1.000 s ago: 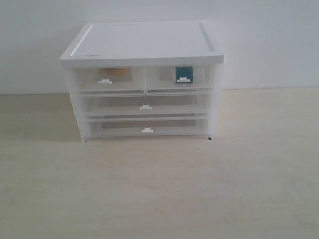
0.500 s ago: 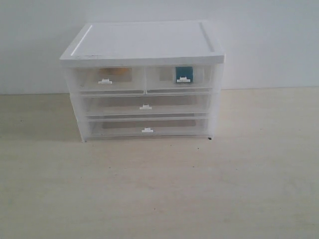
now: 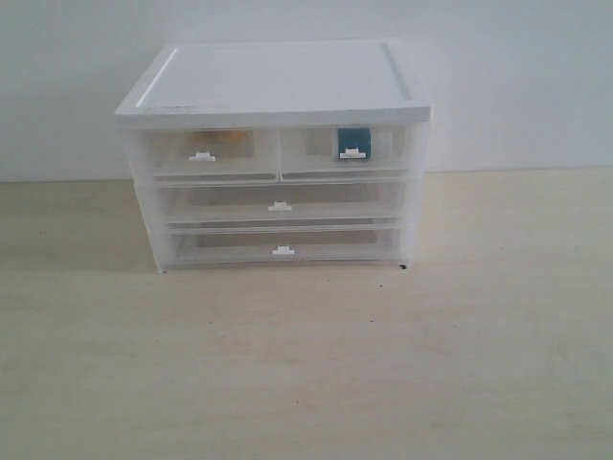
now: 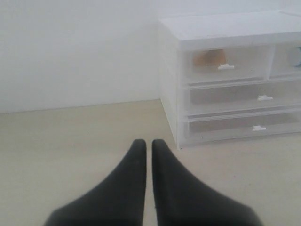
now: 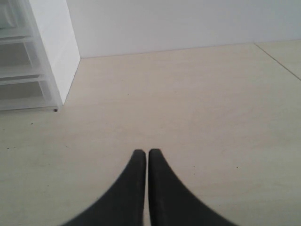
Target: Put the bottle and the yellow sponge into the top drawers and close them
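Observation:
The white-topped cabinet stands at the back of the table, both top drawers pushed in. Through the left top drawer I see the yellow sponge as a dull yellow patch. It shows too in the left wrist view as a yellow sponge. The right top drawer holds the bottle, its teal label visible behind the handle. My left gripper is shut and empty, well back from the cabinet's left front corner. My right gripper is shut and empty over bare table, right of the cabinet.
Two full-width drawers sit shut below the top pair. A pale wall rises behind the cabinet. The light wooden table spreads wide in front and to both sides.

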Robot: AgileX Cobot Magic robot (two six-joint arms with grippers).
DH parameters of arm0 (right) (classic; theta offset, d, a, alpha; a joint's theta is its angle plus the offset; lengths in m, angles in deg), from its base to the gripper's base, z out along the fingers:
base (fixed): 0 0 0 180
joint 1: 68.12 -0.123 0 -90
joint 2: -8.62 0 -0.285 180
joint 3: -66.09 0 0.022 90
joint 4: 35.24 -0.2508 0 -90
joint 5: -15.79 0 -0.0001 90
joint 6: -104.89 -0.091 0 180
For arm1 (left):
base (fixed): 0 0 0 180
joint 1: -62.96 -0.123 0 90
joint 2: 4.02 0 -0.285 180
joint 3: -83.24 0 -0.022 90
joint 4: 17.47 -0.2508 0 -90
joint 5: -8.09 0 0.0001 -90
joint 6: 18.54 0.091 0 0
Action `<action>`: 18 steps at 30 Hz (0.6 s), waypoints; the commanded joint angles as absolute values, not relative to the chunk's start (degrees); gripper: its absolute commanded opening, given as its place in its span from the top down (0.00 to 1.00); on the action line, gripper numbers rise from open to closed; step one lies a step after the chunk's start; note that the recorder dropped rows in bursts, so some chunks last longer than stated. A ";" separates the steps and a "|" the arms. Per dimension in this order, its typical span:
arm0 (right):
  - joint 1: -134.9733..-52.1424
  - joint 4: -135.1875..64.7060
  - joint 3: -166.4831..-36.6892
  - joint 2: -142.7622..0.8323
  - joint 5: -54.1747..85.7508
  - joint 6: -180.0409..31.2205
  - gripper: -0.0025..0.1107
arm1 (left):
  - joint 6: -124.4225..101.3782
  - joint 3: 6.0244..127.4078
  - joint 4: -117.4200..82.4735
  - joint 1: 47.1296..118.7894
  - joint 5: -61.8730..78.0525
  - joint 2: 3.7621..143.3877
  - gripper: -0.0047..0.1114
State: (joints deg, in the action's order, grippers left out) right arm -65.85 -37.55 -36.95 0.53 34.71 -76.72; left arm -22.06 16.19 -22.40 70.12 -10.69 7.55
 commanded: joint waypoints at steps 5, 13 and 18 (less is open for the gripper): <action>-65.98 -37.49 -36.69 0.83 34.24 -76.51 0.98 | -17.63 11.09 -17.90 67.54 -8.55 3.76 0.92; -65.98 -37.49 -36.69 0.83 34.24 -76.51 0.98 | -18.04 8.66 -17.90 64.96 -8.39 3.76 0.92; -65.98 -37.49 -36.69 0.83 34.24 -76.51 0.98 | -18.94 6.63 -17.90 63.60 -8.07 3.76 0.92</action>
